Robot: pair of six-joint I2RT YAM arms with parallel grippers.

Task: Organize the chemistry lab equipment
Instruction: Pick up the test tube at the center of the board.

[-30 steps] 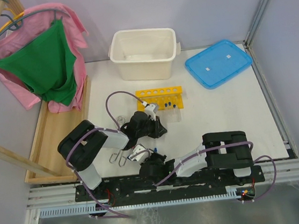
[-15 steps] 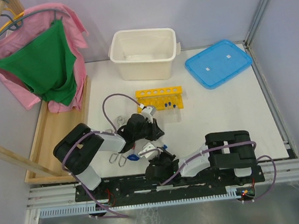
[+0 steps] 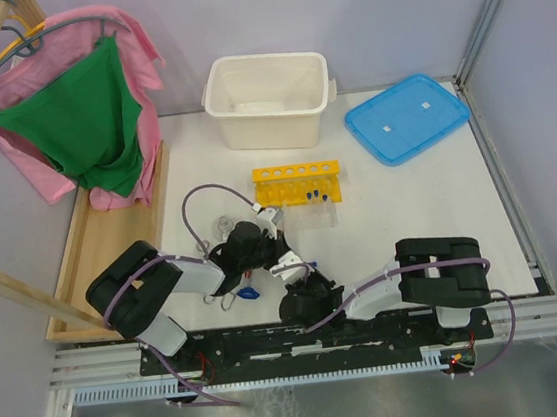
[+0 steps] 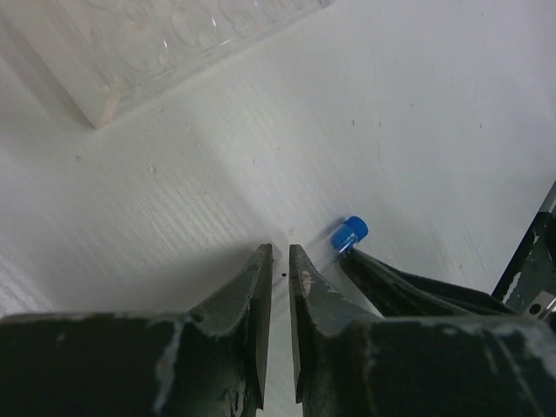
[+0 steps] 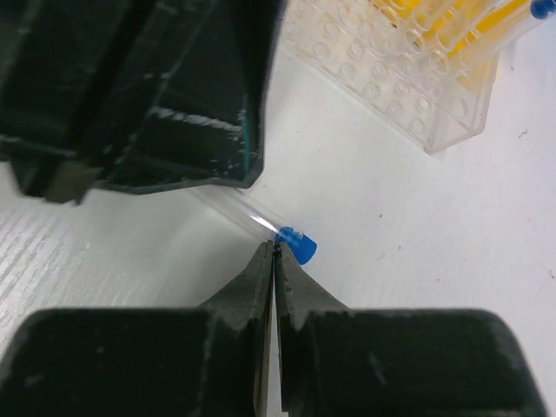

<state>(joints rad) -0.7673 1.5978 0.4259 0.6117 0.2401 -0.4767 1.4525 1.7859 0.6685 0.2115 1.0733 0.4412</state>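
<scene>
Found a slim clear tube [image 5: 248, 215] with a faintly ridged blue cap [image 5: 300, 245] lying flat on the matte white table [image 3: 410, 214], close to the near edge and about midway along it. Saw the right gripper [image 5: 274, 252] clenched, its black wedge-shaped fingers pressed flat together, tips touching the tube just behind the cap; could not tell whether pinching it. Saw the left gripper [image 4: 279, 261] just beside it, scuffed black fingers parted by a thin slit, grasping nothing, with the capped end lying outside that slit.

Noted a clear plastic block [image 4: 174, 43] moulded with rows of round wells, resting on the table a little farther in. Behind it, toward the table's middle, saw the yellow plastic rack [image 3: 298, 184], long and narrow with a row of round holes along the top, the clear block in front holding a few blue-capped tubes [image 3: 315, 196] at one end. Saw a deep white tub [image 3: 270, 119] with rounded corners at the far edge, and a flat blue lid [image 3: 407, 118] by the far right corner.
</scene>
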